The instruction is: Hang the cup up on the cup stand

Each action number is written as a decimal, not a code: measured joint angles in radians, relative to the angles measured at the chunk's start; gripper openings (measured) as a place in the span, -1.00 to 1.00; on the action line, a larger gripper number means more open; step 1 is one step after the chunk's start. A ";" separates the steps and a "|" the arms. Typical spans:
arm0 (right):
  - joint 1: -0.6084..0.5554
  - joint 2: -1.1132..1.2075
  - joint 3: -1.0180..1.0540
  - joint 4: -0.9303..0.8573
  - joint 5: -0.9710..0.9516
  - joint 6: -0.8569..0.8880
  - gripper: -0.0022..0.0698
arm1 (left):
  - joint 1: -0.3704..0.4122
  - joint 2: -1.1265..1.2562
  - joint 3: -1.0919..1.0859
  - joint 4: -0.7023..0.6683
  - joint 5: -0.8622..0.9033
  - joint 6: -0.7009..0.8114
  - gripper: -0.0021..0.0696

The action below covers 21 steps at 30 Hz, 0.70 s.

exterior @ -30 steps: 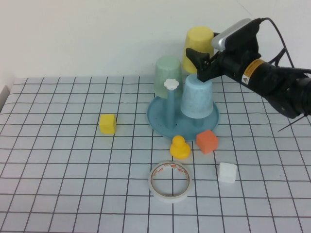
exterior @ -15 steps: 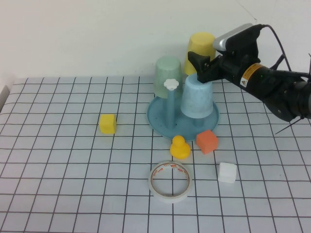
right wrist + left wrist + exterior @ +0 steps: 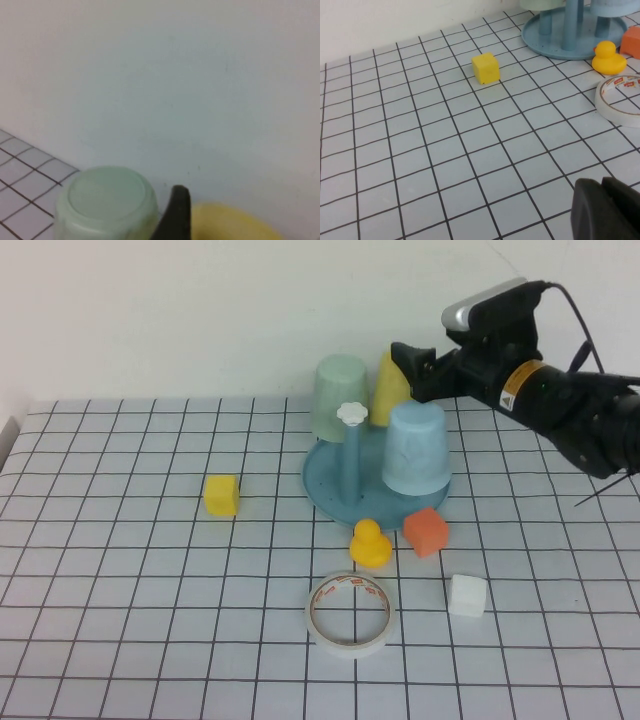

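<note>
In the high view the right jaws hang above the back of the cup stand (image 3: 325,485), raised off the table (image 3: 120,620). The cup (image 3: 385,375) sits tilted right against their tip, beside the pale green cup (image 3: 338,395) and behind the light blue cup (image 3: 417,450). It cannot be told whether the right jaws are clamped on it. In the left wrist view the left jaws sit high over the table, shut together. Ahead of them lie 1 yellow cube (image 3: 485,68), a toy duck (image 3: 608,57) and a tape roll (image 3: 622,97). In the right wrist view the cup (image 3: 225,225) touches the right jaws, the pale green cup (image 3: 106,200) just beside.
</note>
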 joint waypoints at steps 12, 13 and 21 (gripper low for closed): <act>0.011 -0.273 0.086 -0.121 0.019 0.005 0.49 | 0.000 0.000 0.000 0.000 -0.002 0.000 -0.95; 0.016 -0.320 0.120 -0.121 0.019 0.008 0.29 | 0.000 0.000 0.000 0.000 -0.002 0.000 -0.95; 0.044 -0.734 0.480 -0.052 0.032 0.033 -0.87 | 0.000 0.000 0.000 0.000 -0.002 0.000 -0.95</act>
